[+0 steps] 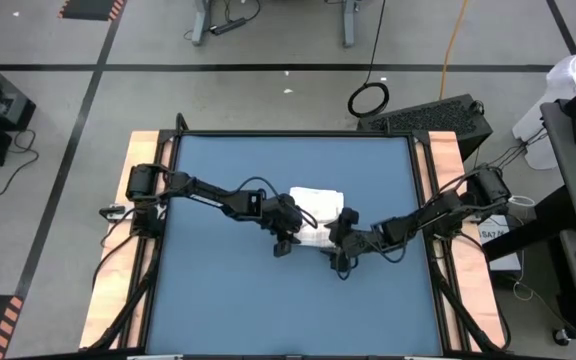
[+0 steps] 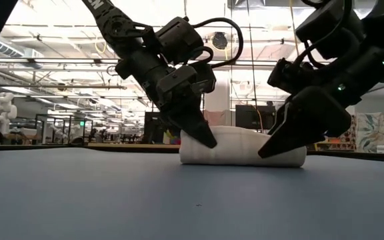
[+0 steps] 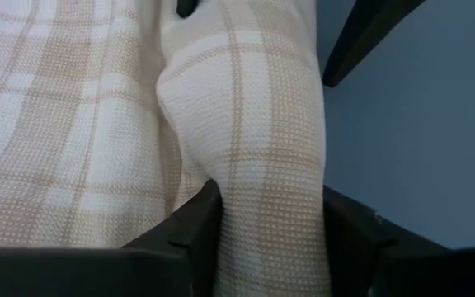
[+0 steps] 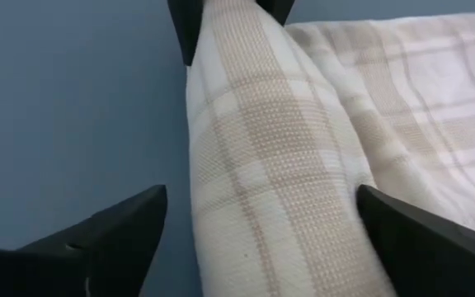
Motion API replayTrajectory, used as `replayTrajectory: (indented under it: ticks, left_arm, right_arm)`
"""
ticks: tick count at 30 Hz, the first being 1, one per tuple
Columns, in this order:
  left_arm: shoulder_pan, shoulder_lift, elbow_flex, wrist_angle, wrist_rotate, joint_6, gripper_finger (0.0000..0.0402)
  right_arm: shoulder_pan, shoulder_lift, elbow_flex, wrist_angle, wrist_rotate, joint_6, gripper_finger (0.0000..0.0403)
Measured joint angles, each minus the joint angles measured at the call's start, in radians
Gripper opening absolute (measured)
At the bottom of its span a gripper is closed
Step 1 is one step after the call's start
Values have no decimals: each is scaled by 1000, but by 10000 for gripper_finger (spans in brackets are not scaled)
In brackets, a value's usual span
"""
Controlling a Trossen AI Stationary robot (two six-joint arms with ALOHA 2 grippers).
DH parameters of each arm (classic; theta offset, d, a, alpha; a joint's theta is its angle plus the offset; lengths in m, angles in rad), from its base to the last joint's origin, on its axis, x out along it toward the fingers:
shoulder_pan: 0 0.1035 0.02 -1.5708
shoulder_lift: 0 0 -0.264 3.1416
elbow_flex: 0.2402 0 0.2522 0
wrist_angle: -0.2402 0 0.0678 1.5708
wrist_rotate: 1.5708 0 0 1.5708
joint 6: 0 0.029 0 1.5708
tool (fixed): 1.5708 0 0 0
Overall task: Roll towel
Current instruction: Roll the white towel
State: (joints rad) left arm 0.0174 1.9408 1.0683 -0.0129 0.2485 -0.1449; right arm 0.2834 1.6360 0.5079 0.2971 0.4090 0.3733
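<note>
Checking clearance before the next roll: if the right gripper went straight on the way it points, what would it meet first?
The towel: its rolled edge lies between the right gripper's open jaws. Beyond it, probably the left gripper.

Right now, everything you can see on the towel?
The towel is white woven cloth with a beige plaid of fine lines, soft and wrinkled. It lies mid-table on the blue table top, its near edge rolled into a low roll and the rest flat behind it. The left gripper is clamped on one end of the roll, fingers pressing both sides. The right gripper straddles the other end with its fingers spread wide; one of them looks about touching.
</note>
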Motion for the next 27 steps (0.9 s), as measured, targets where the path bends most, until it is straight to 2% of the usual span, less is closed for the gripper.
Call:
replayTrajectory:
  ticks: [5,11,17,20,25,27]
  left_arm:
    - [-1,-18,-1,-2,-37,4,200]
    - [-5,-113,-4,-53,-136,52,240]
    - [-72,-167,-3,-52,-224,102,249]
    - [-135,-160,-2,-44,-335,165,249]
    - [-214,-122,-2,0,-587,319,250]
    - [-224,-117,-1,21,-619,336,257]
  right_arm:
    - [-4,0,-1,-16,-18,25,360]
    - [-4,1,-2,-28,-25,104,314]
    - [-7,1,-2,-30,-33,123,292]
    - [-17,1,-2,-29,-55,121,291]
    - [-42,0,-2,-28,-104,121,290]
    - [-51,0,-2,-26,-125,120,290]
